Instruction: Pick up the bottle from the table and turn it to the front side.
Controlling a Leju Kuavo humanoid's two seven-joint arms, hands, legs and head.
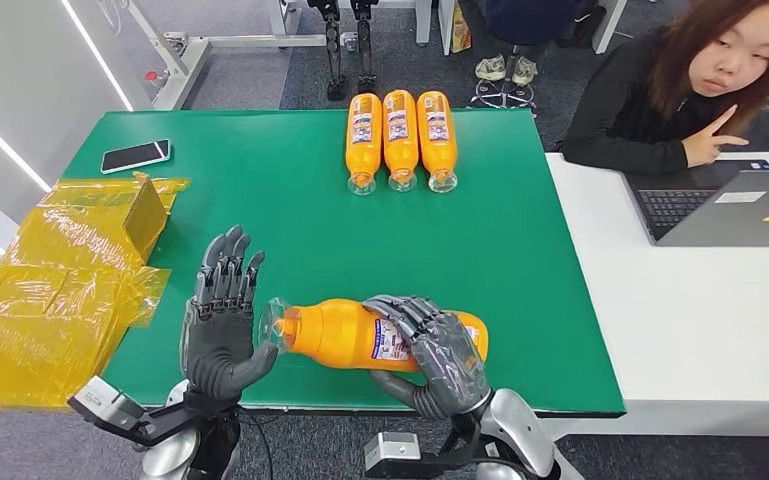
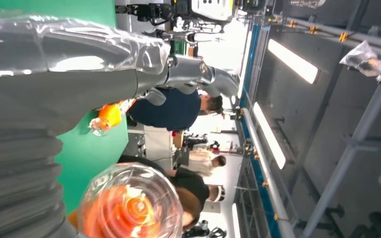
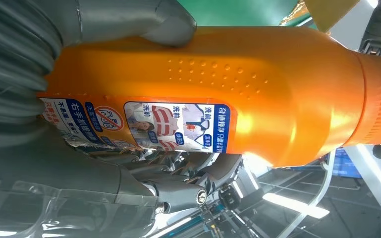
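1. We hold the orange bottle [image 1: 360,335] on its side in our right hand [image 1: 438,358], fingers wrapped over its label, at the near edge of the green table [image 1: 290,215].
2. Our left hand [image 1: 222,320] stands open, palm facing the clear cap [image 1: 275,322], holding nothing.
3. Turning it one-handed, the smooth body may slip and fall off the edge.

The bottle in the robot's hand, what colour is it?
Orange bottle with a blue-and-white label, clearest in the right wrist view.
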